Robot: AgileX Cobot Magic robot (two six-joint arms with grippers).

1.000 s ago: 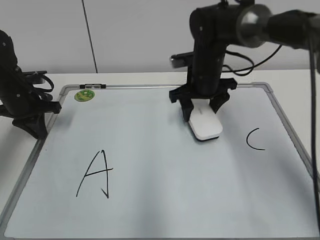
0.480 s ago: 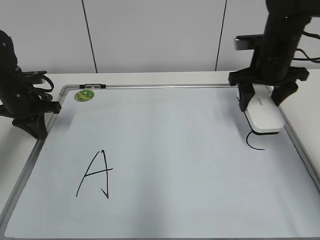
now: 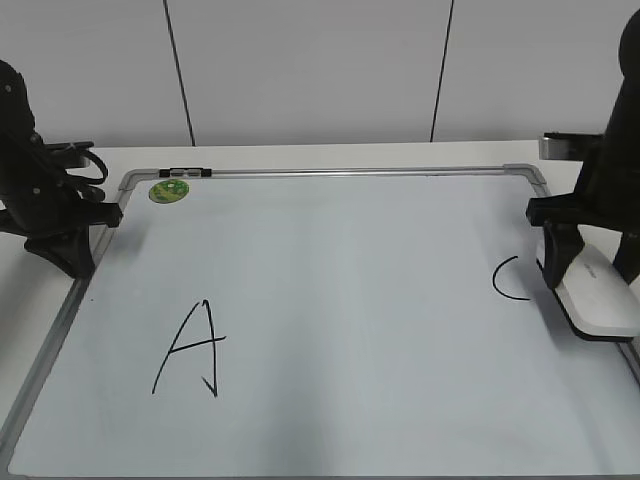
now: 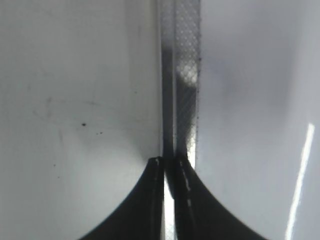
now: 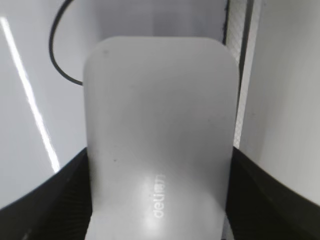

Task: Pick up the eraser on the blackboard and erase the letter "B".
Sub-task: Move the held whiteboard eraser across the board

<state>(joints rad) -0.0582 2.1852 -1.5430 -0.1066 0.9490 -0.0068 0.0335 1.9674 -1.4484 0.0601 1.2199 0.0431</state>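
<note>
The white eraser (image 3: 598, 300) lies low at the blackboard's (image 3: 350, 300) right edge, just right of the letter "C" (image 3: 510, 280). My right gripper (image 3: 590, 270) is shut on the eraser, one finger on each long side. In the right wrist view the eraser (image 5: 160, 125) fills the space between the jaws (image 5: 160, 200), with the "C" stroke (image 5: 57, 55) at upper left and the board frame (image 5: 240, 75) at right. No letter "B" shows on the board. My left gripper (image 3: 72, 258) is shut and empty at the board's left edge; the left wrist view shows its jaws (image 4: 170, 167) over the frame (image 4: 182, 75).
A large letter "A" (image 3: 190, 348) is at the board's lower left. A round green magnet (image 3: 169, 190) sits at the top left corner. The board lies on a white table, with a white wall behind.
My right arm has carried the eraser from the board's upper middle rightwards and nearer, past the "C", to the right frame. The left arm has not moved.
</note>
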